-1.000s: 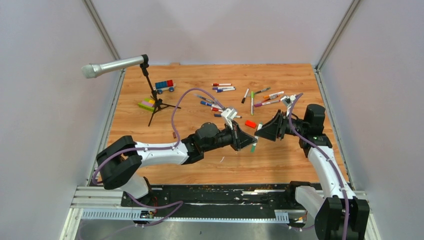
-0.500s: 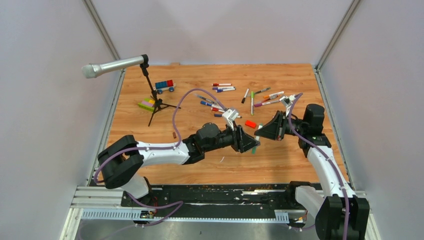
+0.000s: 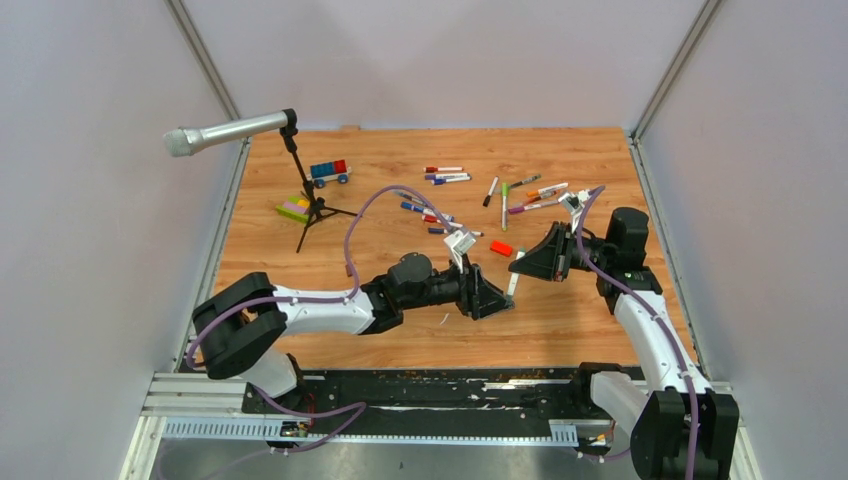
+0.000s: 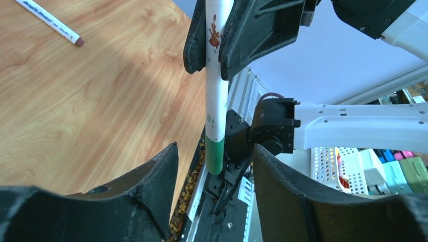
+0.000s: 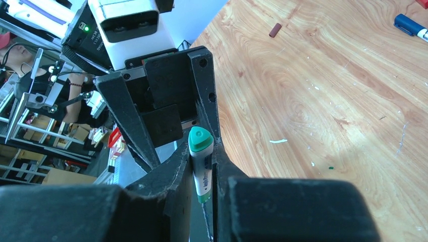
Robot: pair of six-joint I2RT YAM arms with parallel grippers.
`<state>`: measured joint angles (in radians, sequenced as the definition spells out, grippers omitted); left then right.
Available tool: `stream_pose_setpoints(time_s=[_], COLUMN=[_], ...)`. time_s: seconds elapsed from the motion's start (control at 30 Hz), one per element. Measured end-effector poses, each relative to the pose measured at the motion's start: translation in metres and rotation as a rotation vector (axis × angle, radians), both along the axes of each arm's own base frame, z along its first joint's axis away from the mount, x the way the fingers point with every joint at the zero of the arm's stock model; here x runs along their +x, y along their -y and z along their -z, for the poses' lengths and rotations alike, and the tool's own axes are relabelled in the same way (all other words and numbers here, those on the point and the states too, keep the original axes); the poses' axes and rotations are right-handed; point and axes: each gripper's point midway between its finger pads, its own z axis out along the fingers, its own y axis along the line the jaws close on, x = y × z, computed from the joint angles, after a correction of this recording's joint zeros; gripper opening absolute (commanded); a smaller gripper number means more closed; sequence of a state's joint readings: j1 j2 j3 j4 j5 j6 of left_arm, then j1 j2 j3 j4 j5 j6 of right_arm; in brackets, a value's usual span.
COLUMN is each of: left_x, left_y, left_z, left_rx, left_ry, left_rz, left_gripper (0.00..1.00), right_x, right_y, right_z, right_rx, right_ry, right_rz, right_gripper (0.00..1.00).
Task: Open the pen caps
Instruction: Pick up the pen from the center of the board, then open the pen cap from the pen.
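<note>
Green-ended pen (image 4: 216, 101) with a white barrel is clamped in the closed right pincer (image 5: 201, 151) above the worktop (image 3: 560, 320), its green end hanging untouched between the jaws of the open left pincer (image 4: 214, 151).

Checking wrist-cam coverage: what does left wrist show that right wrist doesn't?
Only left wrist: a white pen with a dark red end lying on the wooden table. Only right wrist: a small brown cap and a blue-capped pen. Both: the green-ended white pen clamped in the right gripper, with the left gripper open at its green end.
</note>
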<state>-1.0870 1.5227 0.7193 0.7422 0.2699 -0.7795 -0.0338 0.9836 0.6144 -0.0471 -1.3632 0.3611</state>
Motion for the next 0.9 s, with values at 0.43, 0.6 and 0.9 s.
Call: stream_pose_setpoints(time_s=[0.43,0.6,0.9], left_x=[-0.003,-0.002,-0.006], left_y=[0.007,0.009,0.012], left_z=[0.019,0.016,0.013], left_rx=[0.036,0.029,0.009], left_ry=[-0.031,-0.033,-0.043], left_rz=[0.035,0.037,0.056], left_gripper=[0.42,0.38,0.00], right_x=[0.001,0.001,0.002], right_y=[0.000,0.000,0.000], right_z=[0.002,0.002,0.002], right_rx=[0.000,0.000,-0.002], right_ry=[-0.012,-0.012,-0.004], right_rz=[0.000,0.000,0.002], right_gripper=[0.00,0.00,0.00])
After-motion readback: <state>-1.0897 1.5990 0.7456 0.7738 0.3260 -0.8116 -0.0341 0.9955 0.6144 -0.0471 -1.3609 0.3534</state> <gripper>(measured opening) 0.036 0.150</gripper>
